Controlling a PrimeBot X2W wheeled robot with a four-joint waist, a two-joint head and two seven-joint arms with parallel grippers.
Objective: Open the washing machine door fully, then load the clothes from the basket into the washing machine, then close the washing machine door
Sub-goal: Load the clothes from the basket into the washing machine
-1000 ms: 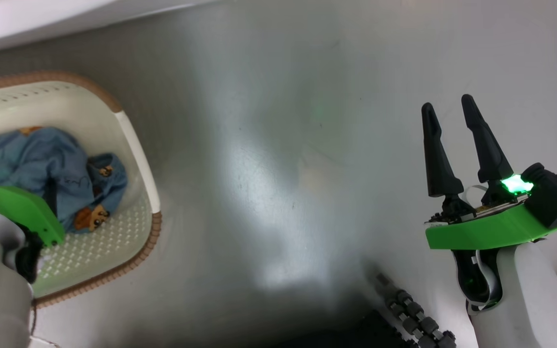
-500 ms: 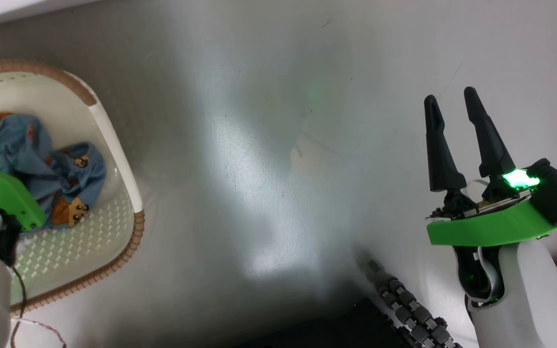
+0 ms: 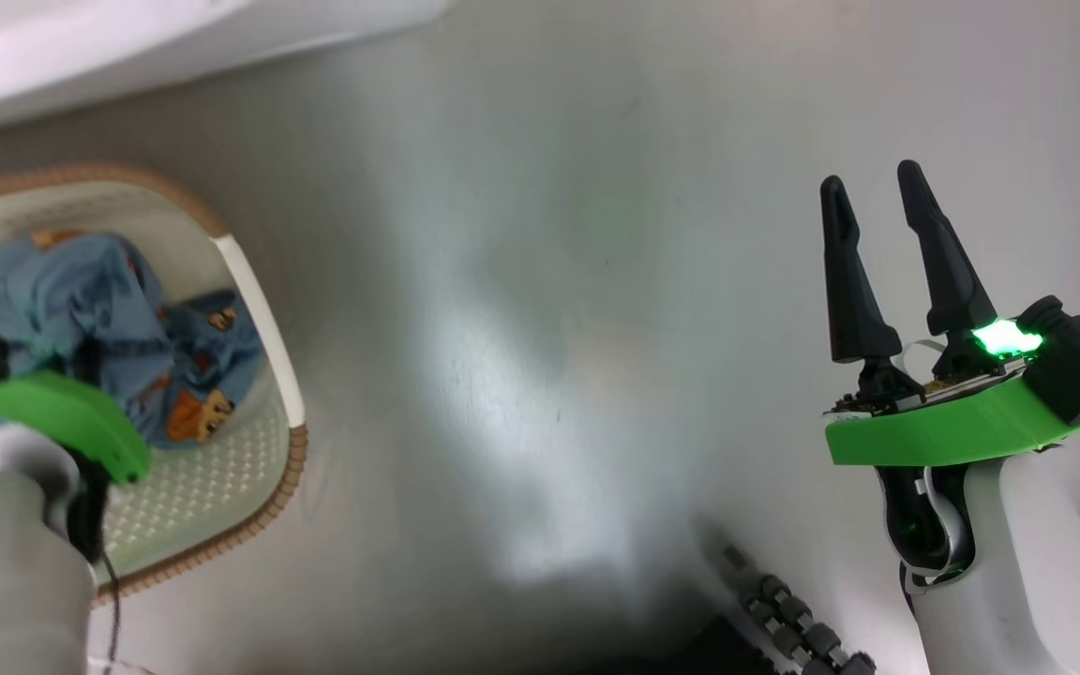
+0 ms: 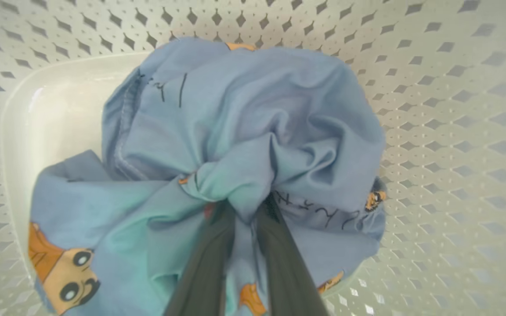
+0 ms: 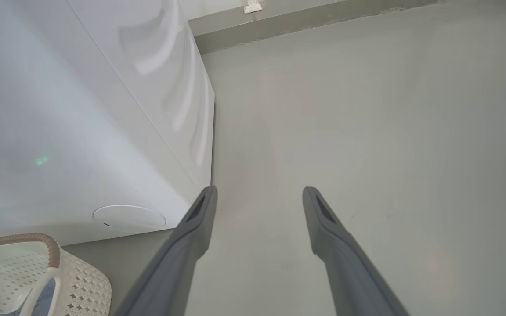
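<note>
Left gripper (image 4: 248, 205) pinching a fold of the clothes (image 4: 235, 123), inside the basket (image 4: 433, 109).
Head view: basket at 9 o'clock on grey floor (image 3: 540, 328). Right gripper (image 3: 870, 178) at 3 o'clock, fingers spread, holding nothing.

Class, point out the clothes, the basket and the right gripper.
clothes (image 4: 244, 118), left wrist view, upper blue fold.
basket (image 3: 261, 323), head view, white rim edge.
right gripper (image 3: 870, 175), head view, midway between fingertips.

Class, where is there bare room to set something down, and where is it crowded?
Free: grey floor between the basket and the right gripper, and beside the washing machine. Crowded: inside the basket, where the clothes lie with the left gripper on them.
</note>
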